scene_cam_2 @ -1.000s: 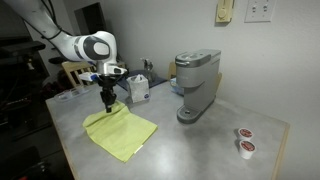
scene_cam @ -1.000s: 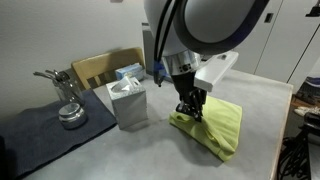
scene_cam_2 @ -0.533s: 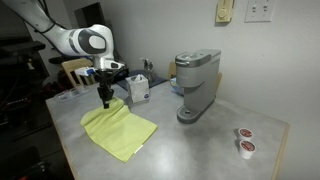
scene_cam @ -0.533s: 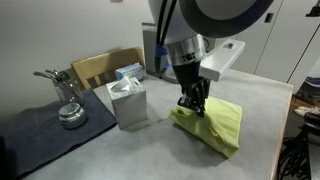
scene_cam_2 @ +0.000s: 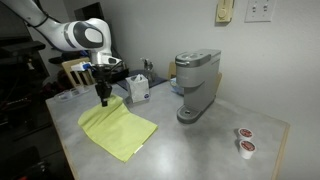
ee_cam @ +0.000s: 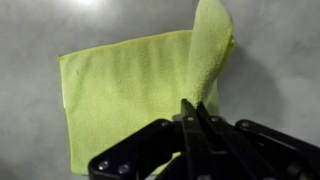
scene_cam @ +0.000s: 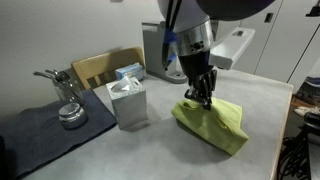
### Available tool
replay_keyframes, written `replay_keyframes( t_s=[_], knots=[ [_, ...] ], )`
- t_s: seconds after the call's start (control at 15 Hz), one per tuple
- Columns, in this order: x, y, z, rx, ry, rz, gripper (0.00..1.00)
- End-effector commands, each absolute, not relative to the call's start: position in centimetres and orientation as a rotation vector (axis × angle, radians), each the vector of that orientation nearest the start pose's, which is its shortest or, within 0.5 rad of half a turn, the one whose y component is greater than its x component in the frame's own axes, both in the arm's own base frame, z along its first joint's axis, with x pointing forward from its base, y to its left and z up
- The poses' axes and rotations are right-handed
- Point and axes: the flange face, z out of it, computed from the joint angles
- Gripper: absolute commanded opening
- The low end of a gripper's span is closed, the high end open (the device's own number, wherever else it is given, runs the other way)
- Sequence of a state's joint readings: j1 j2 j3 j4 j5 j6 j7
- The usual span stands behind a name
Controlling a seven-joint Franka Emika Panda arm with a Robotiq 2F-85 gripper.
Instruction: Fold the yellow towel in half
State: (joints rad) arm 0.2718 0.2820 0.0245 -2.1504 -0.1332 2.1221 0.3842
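The yellow towel [scene_cam: 213, 122] lies on the grey table, also seen in an exterior view [scene_cam_2: 118, 130] and in the wrist view [ee_cam: 130, 85]. My gripper [scene_cam: 204, 99] is shut on one corner of the towel and holds that corner lifted above the table [scene_cam_2: 102, 100]. In the wrist view the pinched corner rises as a narrow fold [ee_cam: 208, 50] up to my closed fingers [ee_cam: 192, 108]. The remainder of the towel lies flat.
A grey tissue box [scene_cam: 128, 100] stands next to the towel. A dark grey mat [scene_cam: 45, 130] holds a metal object [scene_cam: 66, 100]. A coffee machine [scene_cam_2: 195, 85] and two small cups [scene_cam_2: 244, 140] stand farther along. A wooden chair [scene_cam: 100, 68] is behind the table.
My gripper has risen and moved sideways with the towel corner in it, so the corner now stands higher off the table.
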Motion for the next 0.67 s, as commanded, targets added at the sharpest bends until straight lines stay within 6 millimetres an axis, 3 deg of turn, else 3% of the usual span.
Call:
replay_keyframes(
  t_s=[0.0,0.6],
  knots=[
    [50.2,13.1,24.9,-3.318,-0.014,0.45,0.01],
    [50.1,11.3,23.7,-3.324,-0.033,0.488,0.01]
  ],
)
